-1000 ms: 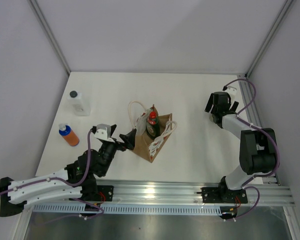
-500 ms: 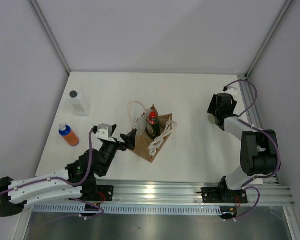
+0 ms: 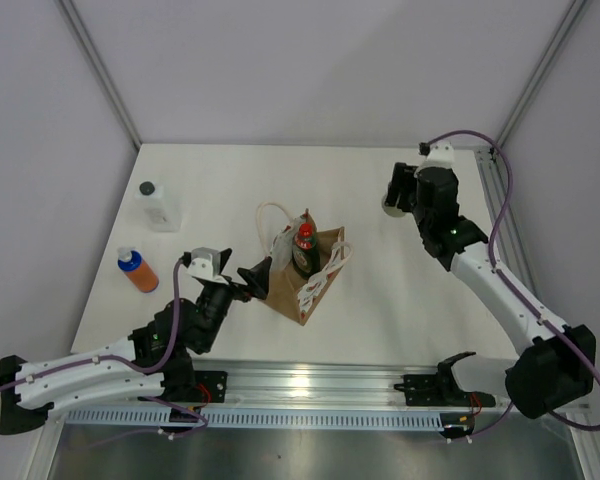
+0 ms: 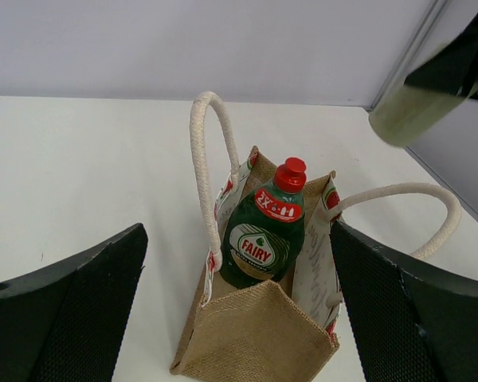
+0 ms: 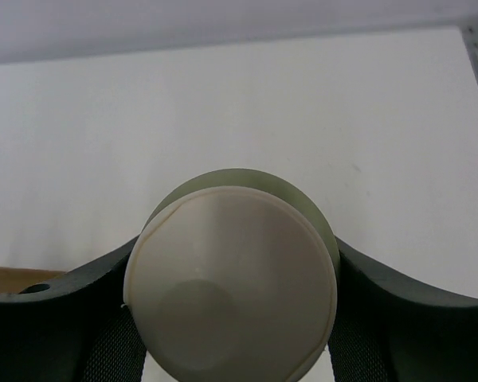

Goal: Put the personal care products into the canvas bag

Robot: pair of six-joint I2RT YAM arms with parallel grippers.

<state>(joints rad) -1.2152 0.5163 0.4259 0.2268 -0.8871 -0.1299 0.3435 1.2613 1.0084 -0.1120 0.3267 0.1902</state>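
Right wrist: olive-green bottle (image 5: 231,286), smooth round cream cap, clamped in right gripper (image 3: 393,200), off the table, well right of bag.
Canvas bag (image 4: 255,334): coarse weave, rope handles, red-capped bottle (image 4: 264,235) inside.
Left gripper (image 3: 254,277): spread wide, empty, just beside bag.

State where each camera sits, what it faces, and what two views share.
Top external: overhead, behind both arms, looking down on the table.
Left wrist: faces the canvas bag; open left tool frames it.
Right wrist: looks along the olive-green bottle held by the right tool.
Shared: top and left wrist both show the canvas bag.
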